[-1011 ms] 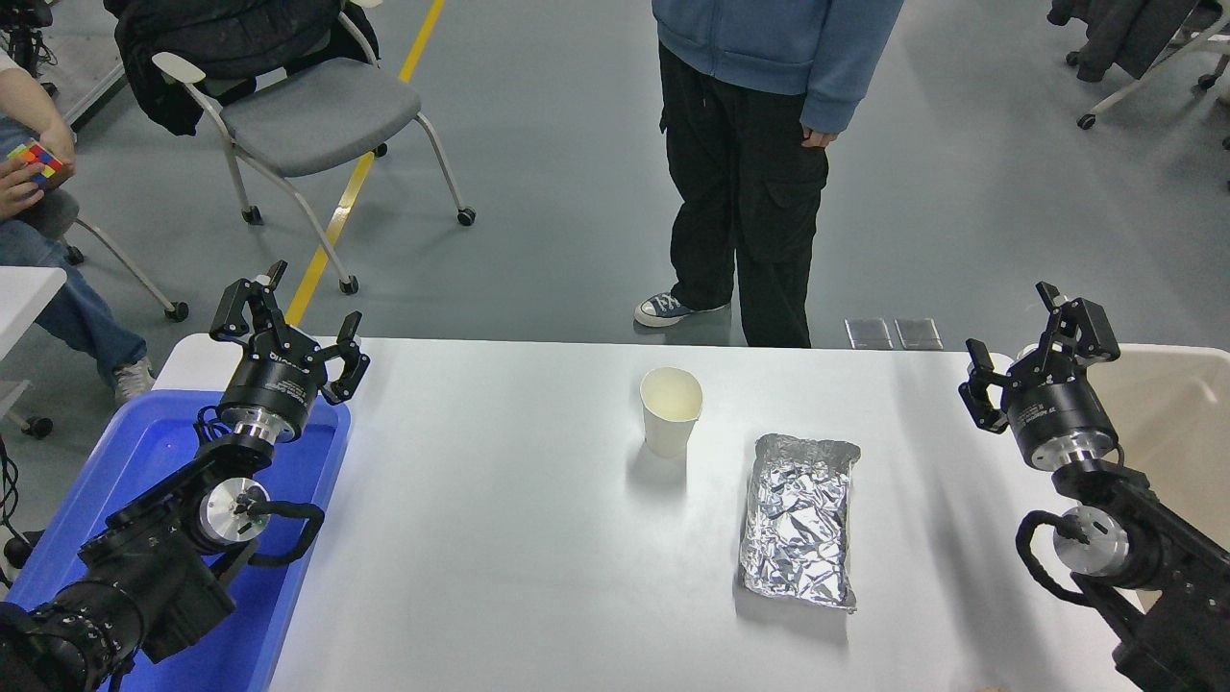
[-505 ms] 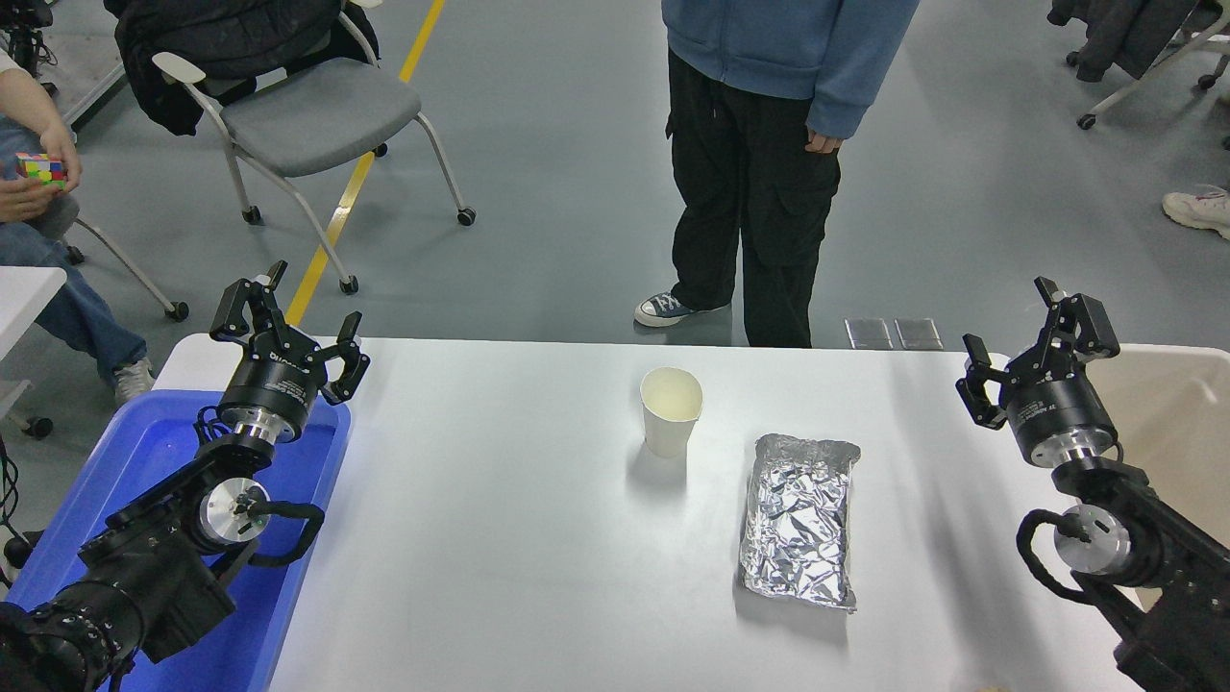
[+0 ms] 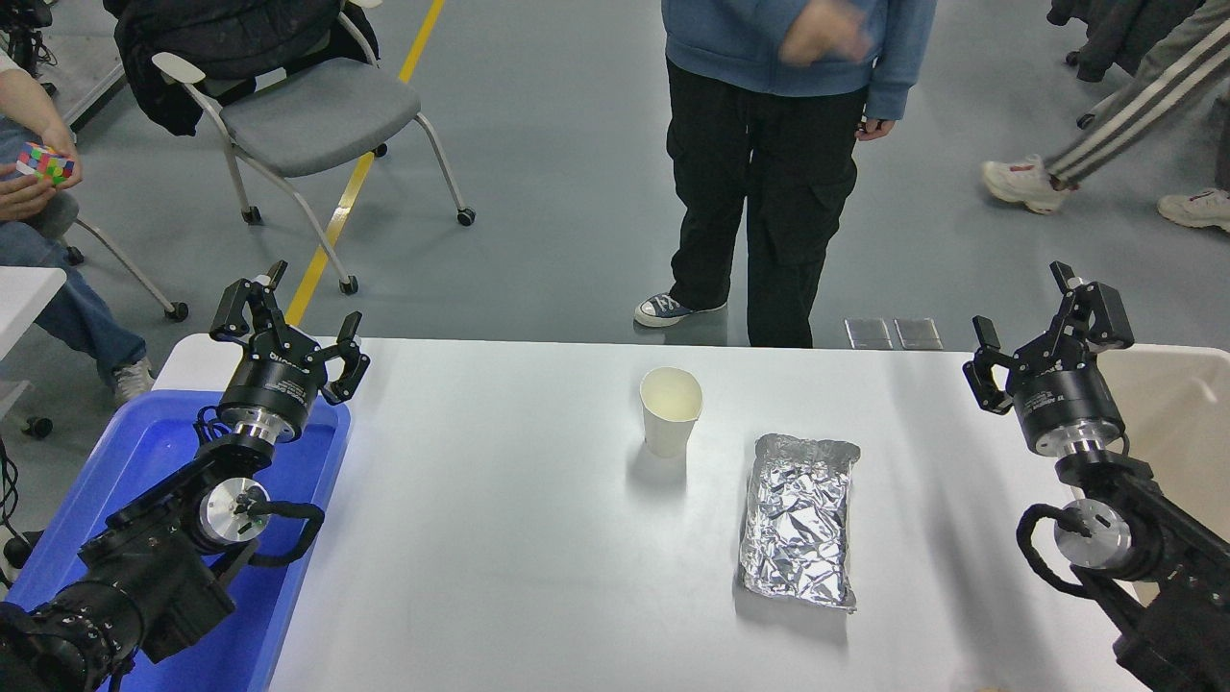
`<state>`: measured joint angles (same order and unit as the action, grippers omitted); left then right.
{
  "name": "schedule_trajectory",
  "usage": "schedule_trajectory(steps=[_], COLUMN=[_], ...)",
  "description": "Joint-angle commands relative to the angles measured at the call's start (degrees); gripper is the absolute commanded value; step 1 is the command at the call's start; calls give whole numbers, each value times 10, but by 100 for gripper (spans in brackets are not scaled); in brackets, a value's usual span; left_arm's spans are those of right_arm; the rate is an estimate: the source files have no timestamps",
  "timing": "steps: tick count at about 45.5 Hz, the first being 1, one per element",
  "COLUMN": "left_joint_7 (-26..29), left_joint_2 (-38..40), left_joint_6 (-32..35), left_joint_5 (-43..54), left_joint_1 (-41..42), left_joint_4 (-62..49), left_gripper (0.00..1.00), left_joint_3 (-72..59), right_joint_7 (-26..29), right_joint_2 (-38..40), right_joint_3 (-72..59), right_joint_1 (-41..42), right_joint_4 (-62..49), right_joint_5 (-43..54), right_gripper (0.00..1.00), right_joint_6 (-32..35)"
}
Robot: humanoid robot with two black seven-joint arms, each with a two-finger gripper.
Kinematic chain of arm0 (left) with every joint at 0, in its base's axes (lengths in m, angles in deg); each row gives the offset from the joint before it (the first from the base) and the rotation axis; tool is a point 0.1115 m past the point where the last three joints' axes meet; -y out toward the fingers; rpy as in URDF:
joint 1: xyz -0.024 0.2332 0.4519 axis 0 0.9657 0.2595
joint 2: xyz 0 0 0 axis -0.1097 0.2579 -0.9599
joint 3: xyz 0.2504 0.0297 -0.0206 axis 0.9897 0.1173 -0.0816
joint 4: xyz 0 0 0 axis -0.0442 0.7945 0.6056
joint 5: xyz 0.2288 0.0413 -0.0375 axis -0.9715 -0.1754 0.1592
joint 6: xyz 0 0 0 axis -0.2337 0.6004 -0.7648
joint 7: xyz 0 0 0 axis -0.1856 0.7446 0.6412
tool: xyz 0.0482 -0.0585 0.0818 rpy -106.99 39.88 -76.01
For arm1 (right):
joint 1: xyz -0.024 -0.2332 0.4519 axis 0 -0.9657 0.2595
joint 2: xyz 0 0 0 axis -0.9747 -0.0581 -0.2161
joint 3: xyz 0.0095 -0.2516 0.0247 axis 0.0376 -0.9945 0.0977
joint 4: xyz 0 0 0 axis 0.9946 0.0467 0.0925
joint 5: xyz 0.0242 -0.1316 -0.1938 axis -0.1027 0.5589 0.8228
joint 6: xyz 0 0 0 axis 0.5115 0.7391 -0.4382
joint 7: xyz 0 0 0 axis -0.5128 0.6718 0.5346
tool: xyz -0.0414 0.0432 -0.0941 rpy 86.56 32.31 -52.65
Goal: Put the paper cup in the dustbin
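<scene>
The paper cup (image 3: 671, 410) stands upright near the far middle of the white table (image 3: 500, 538), white with a cream inside. The beige dustbin (image 3: 1172, 404) sits at the table's right end, partly hidden behind my right arm. My right gripper (image 3: 1038, 317) is open and empty, raised at the table's far right beside the dustbin, well to the right of the cup. My left gripper (image 3: 288, 312) is open and empty, parked at the far left over the blue bin.
A crinkled silver foil pouch (image 3: 799, 519) lies just right of and nearer than the cup. A bright blue bin (image 3: 144, 461) stands at the left end. A person in a blue top (image 3: 769, 173) stands at the far side. A grey chair (image 3: 307, 125) is at the back left.
My right gripper has shifted slightly to the right and away. The standing person has raised a hand. Another person's legs have come into view at the top right.
</scene>
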<state>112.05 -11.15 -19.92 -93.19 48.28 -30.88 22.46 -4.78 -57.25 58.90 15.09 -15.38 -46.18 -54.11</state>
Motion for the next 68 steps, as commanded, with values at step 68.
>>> schedule_trajectory(steps=[68], left_joint_7=[-1], left_joint_2=[0], left_joint_6=[0], left_joint_5=[0], left_joint_1=[0], left_joint_4=[0], left_gripper=[100], left_joint_3=[0], right_joint_7=[124], right_joint_2=[-78], right_joint_3=[-877], right_joint_1=[516], right_joint_4=[53], right_joint_5=[232], right_gripper=[100], right_joint_6=[-79])
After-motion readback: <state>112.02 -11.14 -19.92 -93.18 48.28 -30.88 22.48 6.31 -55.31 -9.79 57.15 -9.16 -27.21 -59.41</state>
